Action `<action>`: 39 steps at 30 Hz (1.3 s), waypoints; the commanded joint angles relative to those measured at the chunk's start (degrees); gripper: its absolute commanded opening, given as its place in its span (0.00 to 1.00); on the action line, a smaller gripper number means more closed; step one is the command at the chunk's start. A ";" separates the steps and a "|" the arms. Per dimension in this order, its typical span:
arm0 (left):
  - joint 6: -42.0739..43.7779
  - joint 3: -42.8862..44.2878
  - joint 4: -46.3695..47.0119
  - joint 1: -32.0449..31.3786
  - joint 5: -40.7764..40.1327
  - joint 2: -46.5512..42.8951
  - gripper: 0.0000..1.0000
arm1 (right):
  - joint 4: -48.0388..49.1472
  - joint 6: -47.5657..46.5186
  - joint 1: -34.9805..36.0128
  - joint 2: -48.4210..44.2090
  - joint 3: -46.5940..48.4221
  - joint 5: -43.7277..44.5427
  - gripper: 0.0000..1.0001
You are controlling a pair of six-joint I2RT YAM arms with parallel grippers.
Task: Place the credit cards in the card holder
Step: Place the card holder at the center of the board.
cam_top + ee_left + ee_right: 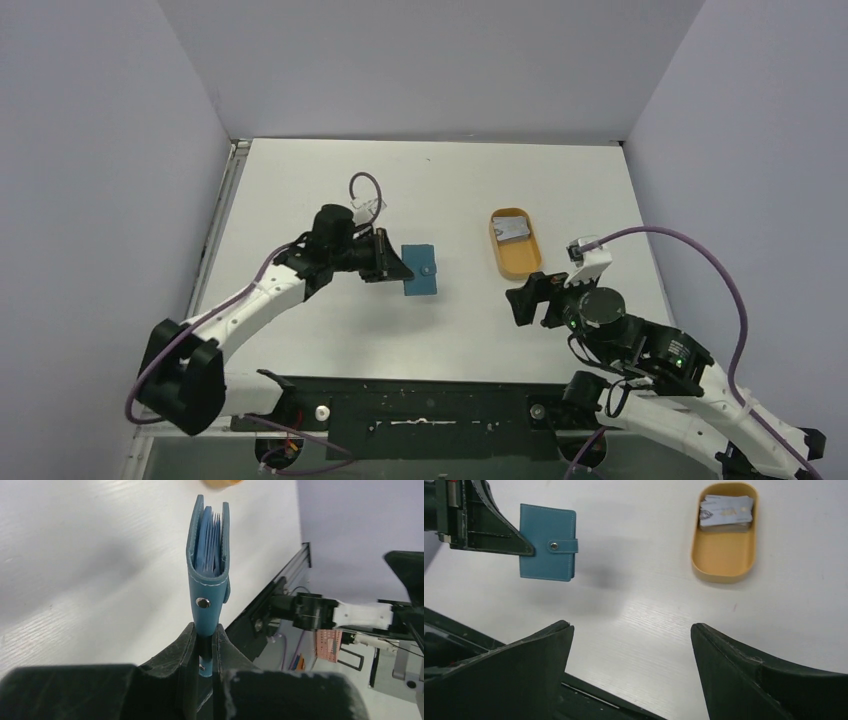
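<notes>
- Card holder (421,269): teal, with a snap tab. The left hand (385,258) pinches it at one edge, well clear of the counter (330,180), near its middle. Light, with soft covers likely to flop.
- Credit cards (512,231): stacked at the far end of the orange tray (520,264), right of middle. Thin, stiff, probably slick; best taken by an edge.
- Right hand (530,297): jaws wide, empty.
- Only the left wrist view shows the sleeves fanned between the covers.
</notes>
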 commanded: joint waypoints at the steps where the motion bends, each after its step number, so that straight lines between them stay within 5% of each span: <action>1: 3.84 3.81 -1.33 0.14 1.55 10.13 0.00 | -2.76 1.16 0.23 1.67 -3.03 8.35 0.91; 23: -8.33 16.60 12.41 -0.06 7.42 38.01 0.00 | -1.83 3.20 0.33 2.05 -5.91 7.53 0.90; 33: -1.57 20.89 -0.94 0.73 4.62 41.67 0.00 | -2.21 4.01 0.32 2.47 -5.72 6.28 0.90; 39: 0.90 20.33 -4.68 0.95 1.91 42.87 0.15 | -2.95 4.11 0.29 1.80 -5.55 6.83 0.90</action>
